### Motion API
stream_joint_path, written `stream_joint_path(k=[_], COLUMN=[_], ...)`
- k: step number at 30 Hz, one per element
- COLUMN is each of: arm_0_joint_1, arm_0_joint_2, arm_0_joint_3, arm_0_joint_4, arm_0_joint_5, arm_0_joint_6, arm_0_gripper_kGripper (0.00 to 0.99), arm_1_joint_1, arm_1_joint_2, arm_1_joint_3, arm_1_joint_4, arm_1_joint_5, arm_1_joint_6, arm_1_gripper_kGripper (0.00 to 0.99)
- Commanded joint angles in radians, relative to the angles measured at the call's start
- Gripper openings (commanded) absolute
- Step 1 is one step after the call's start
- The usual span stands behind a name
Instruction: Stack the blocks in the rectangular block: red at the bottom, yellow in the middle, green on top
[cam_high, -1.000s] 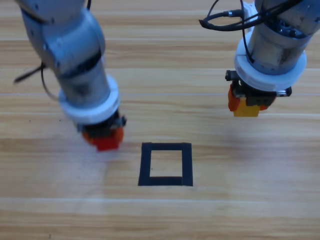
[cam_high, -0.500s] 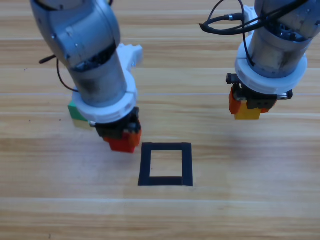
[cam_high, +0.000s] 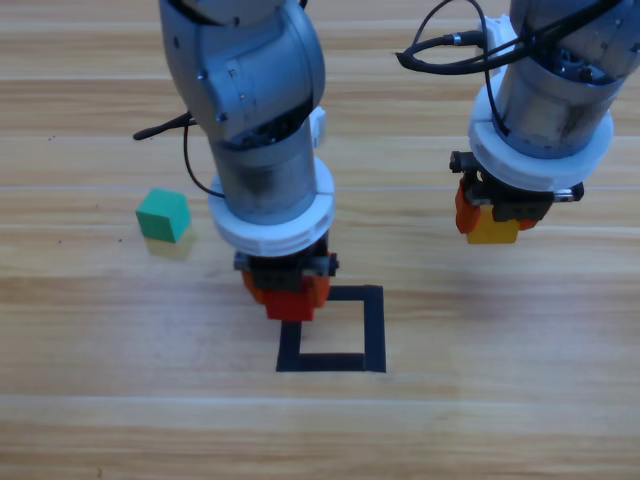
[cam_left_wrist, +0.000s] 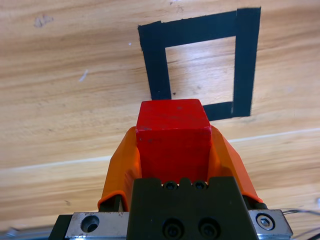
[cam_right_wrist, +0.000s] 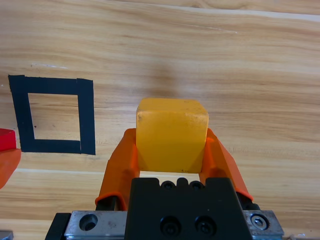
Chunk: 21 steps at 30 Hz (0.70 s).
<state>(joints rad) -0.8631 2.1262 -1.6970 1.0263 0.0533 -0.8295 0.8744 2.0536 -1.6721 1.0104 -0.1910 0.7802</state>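
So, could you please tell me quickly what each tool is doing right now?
Left tool: shut on the red cube, at the tape outline's left edge.
Right tool: shut on the yellow cube, off to the outline's right.

Left tool (cam_high: 289, 297) and right tool (cam_high: 490, 222) both clamped.

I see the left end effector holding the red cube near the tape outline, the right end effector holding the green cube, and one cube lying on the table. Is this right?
Not quite. The right end effector holds the yellow cube, as the right wrist view shows. The green cube is the one lying on the table. The rest stands: the left end effector holds the red cube near the tape outline.
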Motion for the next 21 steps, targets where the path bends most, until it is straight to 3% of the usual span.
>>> stream_joint_path(k=[1,21], arm_0_joint_1=[-0.039,-0.093], arm_0_joint_2=[0.081,0.152], arm_0_joint_3=[-0.040,-0.098], arm_0_joint_4=[0.006,0.002], arm_0_joint_5=[0.016,0.056], arm_0_joint_6=[-0.105,-0.177], arm_0_gripper_kGripper=[0.038,0.040], arm_1_joint_1=[-0.017,-0.020], arm_1_joint_2=[-0.010,-0.010], arm_1_joint_3=[0.032,0.037], arm_1_joint_4=[-0.006,-0.007], arm_1_joint_5=[0.022,0.031], arm_1_joint_6=[-0.002,-0.007], arm_1_gripper_kGripper=[0.000,0.000])
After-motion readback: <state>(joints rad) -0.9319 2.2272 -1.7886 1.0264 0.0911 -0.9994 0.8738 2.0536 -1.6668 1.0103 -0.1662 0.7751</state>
